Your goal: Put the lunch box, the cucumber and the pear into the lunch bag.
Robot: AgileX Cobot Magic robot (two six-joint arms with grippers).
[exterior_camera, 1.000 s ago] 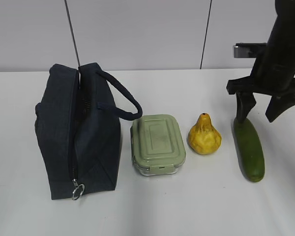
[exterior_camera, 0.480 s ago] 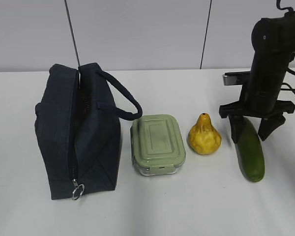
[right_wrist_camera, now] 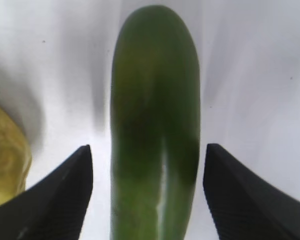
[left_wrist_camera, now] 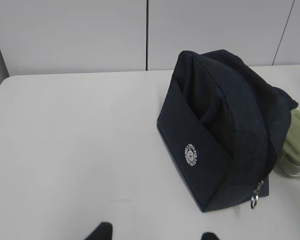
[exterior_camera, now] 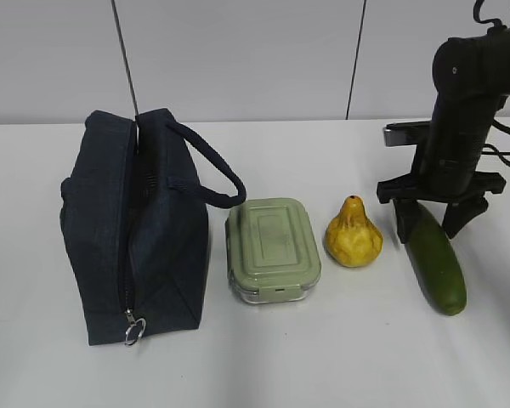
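Astride the cucumber (exterior_camera: pixel 437 267), right pincer (exterior_camera: pixel 430 223) agape.

Unreadable round logo (left_wrist_camera: pixel 191 154) on lunch bag (left_wrist_camera: pixel 230 125)

A lab-like test room: bare white table (exterior_camera: pixel 323 365), plain grey panelled wall (exterior_camera: pixel 238 59), nothing homely.

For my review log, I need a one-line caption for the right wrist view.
Right gripper with open jaws straddling the cucumber on the white table, pear at left edge.
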